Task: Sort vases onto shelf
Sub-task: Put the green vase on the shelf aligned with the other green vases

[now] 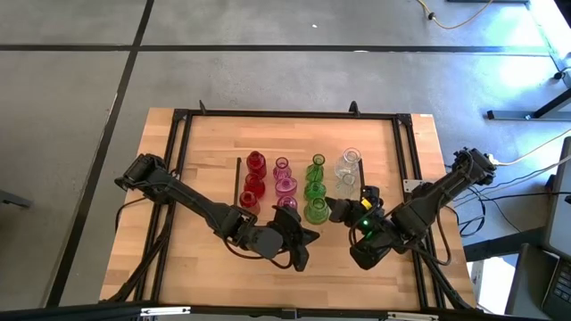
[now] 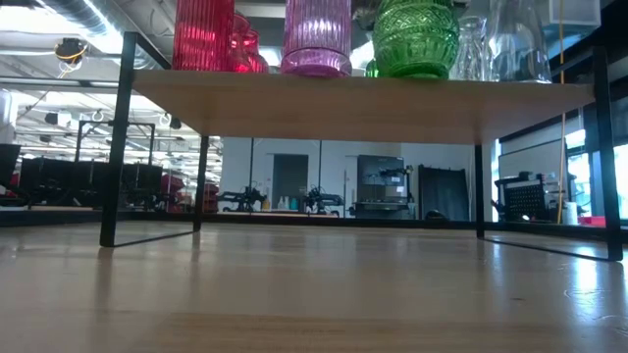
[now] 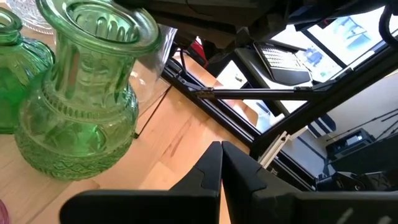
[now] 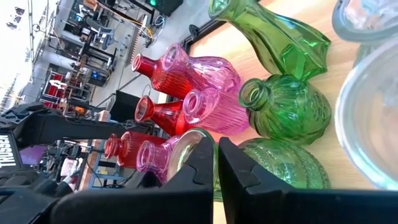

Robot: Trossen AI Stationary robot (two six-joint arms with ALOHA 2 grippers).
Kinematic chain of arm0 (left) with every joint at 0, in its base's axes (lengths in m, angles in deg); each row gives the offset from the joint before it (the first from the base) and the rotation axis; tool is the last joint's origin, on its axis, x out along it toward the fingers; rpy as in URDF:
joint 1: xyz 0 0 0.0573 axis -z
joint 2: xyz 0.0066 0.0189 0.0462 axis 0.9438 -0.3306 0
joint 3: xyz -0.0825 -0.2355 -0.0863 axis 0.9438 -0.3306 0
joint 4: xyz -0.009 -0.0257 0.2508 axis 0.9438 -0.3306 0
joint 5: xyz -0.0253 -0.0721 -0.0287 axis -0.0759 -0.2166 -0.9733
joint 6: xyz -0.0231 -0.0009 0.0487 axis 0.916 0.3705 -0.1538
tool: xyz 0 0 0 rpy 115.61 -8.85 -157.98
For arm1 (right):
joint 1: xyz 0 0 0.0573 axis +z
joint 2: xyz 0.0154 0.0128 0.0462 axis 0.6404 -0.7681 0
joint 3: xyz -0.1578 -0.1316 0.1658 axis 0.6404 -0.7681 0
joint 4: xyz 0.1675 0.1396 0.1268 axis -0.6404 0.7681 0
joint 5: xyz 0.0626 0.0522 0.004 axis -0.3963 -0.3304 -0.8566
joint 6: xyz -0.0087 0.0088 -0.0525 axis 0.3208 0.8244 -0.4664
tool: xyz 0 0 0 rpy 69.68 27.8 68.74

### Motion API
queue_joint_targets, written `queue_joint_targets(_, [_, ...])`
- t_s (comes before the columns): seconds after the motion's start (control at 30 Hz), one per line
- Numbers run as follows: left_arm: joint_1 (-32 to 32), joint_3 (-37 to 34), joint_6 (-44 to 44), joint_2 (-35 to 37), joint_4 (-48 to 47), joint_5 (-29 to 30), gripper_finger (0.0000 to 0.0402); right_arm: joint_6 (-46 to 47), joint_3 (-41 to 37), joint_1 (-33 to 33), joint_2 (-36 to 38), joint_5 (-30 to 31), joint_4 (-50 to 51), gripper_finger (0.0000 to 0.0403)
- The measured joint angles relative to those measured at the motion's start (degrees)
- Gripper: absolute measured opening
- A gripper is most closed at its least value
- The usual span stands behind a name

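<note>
The vases stand upright on their bases in four rows on the shelf (image 1: 300, 169): red (image 1: 255, 178), pink (image 1: 284, 183), green (image 1: 315, 189) and clear (image 1: 348, 168). The low view shows the shelf's underside (image 2: 363, 103) with red (image 2: 203, 34), pink (image 2: 316, 34), green (image 2: 417, 37) and clear (image 2: 491, 44) vases on it. My left gripper (image 1: 310, 236) (image 3: 221, 149) is shut and empty. It sits just near of the front green vase (image 3: 78, 99). My right gripper (image 1: 333, 210) (image 4: 216, 146) is shut and empty, right of the same green vase (image 4: 280, 165), facing the rows.
A black metal frame (image 1: 401, 152) runs around the wooden tabletop (image 1: 205, 223). Bare tabletop lies left of the shelf and along the near edge. Both arms reach in from the table's left and right sides. Cables lie on the floor to the right (image 1: 526, 156).
</note>
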State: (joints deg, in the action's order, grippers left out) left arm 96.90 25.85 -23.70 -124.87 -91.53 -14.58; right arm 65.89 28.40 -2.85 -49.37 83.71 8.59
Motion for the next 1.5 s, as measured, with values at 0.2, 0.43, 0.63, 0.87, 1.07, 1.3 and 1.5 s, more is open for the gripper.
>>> queue_joint_targets(0.2, [0.01,0.00,-0.11,0.00,-0.02,0.00,0.0000,-0.02,0.00,0.02,0.00,0.96,0.08,0.0001])
queue_joint_targets(0.43, [0.01,0.00,-0.10,0.02,-0.02,0.00,0.0000,-0.09,0.00,0.02,0.00,1.59,0.08,0.0001])
queue_joint_targets(0.63, [0.00,0.00,-0.09,0.02,-0.02,0.02,0.0000,-0.11,0.00,0.02,0.00,1.60,0.08,0.0002])
queue_joint_targets(0.87, [0.01,0.00,-0.09,0.02,-0.02,0.02,0.0000,-0.13,0.00,0.02,0.00,1.44,0.03,0.0041])
queue_joint_targets(1.07, [0.01,0.00,-0.08,0.02,-0.02,0.02,0.0000,-0.09,0.00,0.02,0.00,2.30,0.02,0.0075])
queue_joint_targets(1.3, [0.01,0.00,-0.07,0.02,-0.02,0.02,0.0000,-0.07,0.00,0.02,0.00,3.96,-0.11,0.0071])
queue_joint_targets(1.5, [0.01,0.00,-0.07,0.04,-0.02,0.02,0.0000,-0.28,0.00,0.04,0.00,5.74,-1.62,0.0070])
